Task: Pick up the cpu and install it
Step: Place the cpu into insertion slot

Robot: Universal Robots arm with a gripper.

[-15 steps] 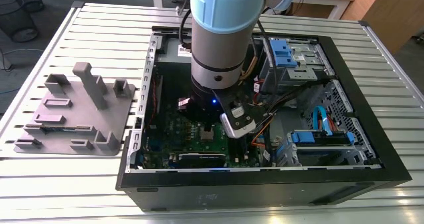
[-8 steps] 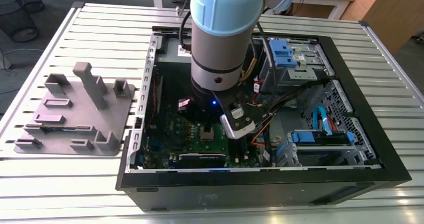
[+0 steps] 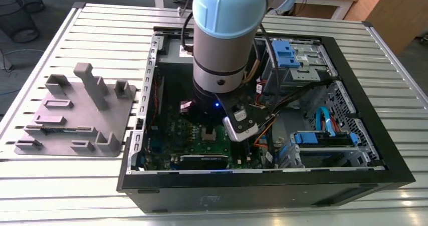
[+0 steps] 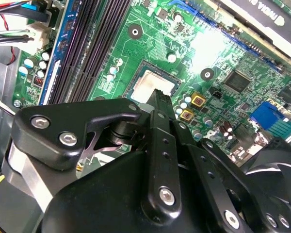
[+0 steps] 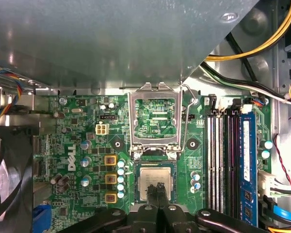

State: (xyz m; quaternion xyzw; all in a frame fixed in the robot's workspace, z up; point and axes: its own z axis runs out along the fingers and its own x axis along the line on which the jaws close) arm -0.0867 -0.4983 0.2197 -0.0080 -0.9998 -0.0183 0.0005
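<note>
The cpu [image 5: 148, 178], a small square chip with a silvery top, lies flat in its socket on the green motherboard [image 5: 77, 141]. It also shows in the second wrist view as the pale square cpu [image 4: 148, 86]. My gripper [image 5: 158, 186] stands directly over the chip's middle, its two black fingers pressed together with no gap. Their tips sit at or just above the metal top; I cannot tell whether they touch. The hinged metal socket frame [image 5: 153, 116] is swung open beside the chip. In the exterior view the gripper [image 3: 210, 134] reaches down into the open computer case [image 3: 374, 136].
Memory slots [image 5: 223, 160] run alongside the socket. A black expansion card [image 3: 204, 161] lies near the case's front wall. Cable bundles [image 5: 252, 73] and blue drive bays [image 3: 284, 53] crowd the exterior view's right. A grey plastic tray [image 3: 73, 116] with upright posts stands outside the case.
</note>
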